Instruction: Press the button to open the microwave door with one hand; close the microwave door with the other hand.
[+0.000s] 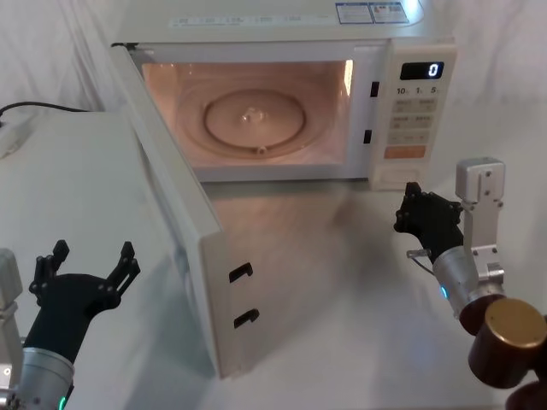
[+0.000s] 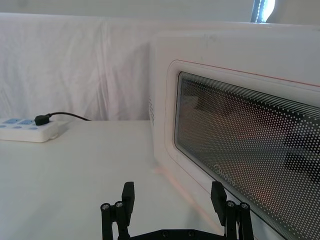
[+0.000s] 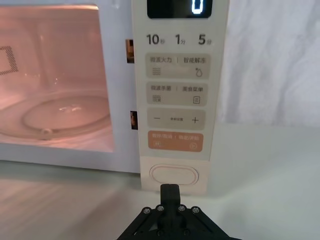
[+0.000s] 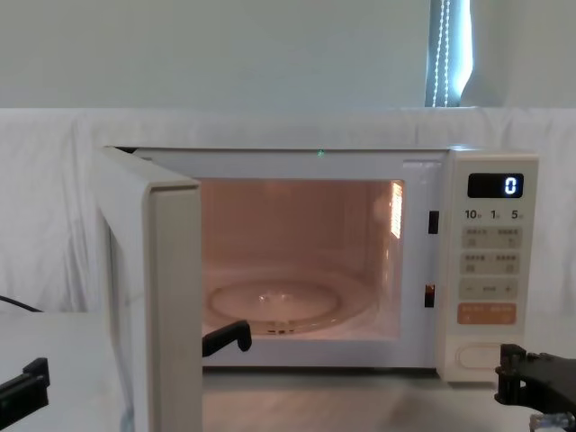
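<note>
Cream microwave door (image 1: 175, 231) with dark dotted window stands swung wide open, hinged on the robot's left side of the cream microwave oven (image 1: 282, 34); its free edge with two dark latch hooks points toward the robot. Cavity lit pinkish, round glass turntable (image 1: 252, 120) resting on the cavity floor. Display on the narrow control panel (image 1: 416, 111) reads 0.

Wide pill-shaped cream button (image 3: 174, 175) sits at the bottom of the control panel, directly below the orange rectangular button (image 3: 175, 141). Same button in chest view (image 4: 477, 356), at the panel's lower end.

Right black two-finger tool (image 1: 408, 209) hovers just in front of the panel's lower part, near the button and apart from it. In the right wrist view its fingers (image 3: 170, 192) are pressed together into one tip, aimed at the button, holding nothing. Chest view shows this tool (image 4: 506, 371) at lower right, below the button's level.

Left black tool (image 1: 85, 266) hangs over the white surface (image 1: 77, 171) on the outer side of the open door, near it but not touching. Fingers (image 2: 128, 196) are spread, nothing between them; the left wrist view faces the door's window (image 2: 250, 145) at an angle.

White power strip (image 2: 30, 131) with a black plug lies on the surface well to the left, by the white cloth backdrop.
</note>
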Motion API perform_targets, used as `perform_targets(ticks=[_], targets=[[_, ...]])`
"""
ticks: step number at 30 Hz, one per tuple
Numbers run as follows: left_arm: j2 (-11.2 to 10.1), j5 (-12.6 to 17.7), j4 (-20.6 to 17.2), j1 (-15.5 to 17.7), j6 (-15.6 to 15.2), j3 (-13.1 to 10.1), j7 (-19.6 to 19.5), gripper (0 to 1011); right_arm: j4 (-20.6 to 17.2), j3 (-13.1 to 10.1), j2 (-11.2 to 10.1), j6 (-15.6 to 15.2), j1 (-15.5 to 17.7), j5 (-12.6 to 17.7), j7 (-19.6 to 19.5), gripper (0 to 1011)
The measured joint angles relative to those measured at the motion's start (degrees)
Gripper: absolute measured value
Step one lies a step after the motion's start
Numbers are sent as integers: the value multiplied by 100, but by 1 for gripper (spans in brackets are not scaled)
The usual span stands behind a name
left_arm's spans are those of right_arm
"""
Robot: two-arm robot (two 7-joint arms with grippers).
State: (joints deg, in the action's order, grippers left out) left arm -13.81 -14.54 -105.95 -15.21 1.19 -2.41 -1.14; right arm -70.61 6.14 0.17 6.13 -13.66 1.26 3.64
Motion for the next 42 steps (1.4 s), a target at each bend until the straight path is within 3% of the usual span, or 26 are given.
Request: perform_targets(ticks=[11, 17, 42], targets=[[0, 0, 0, 0, 0, 0, 0, 1001, -686, 83, 45, 217, 569, -179, -153, 0], [0, 0, 0, 0, 0, 0, 0, 1001, -873, 117, 71, 276, 754, -264, -173, 0], [0, 0, 0, 0, 0, 0, 0, 1001, -998, 117, 97, 315, 924, -309, -162, 0]])
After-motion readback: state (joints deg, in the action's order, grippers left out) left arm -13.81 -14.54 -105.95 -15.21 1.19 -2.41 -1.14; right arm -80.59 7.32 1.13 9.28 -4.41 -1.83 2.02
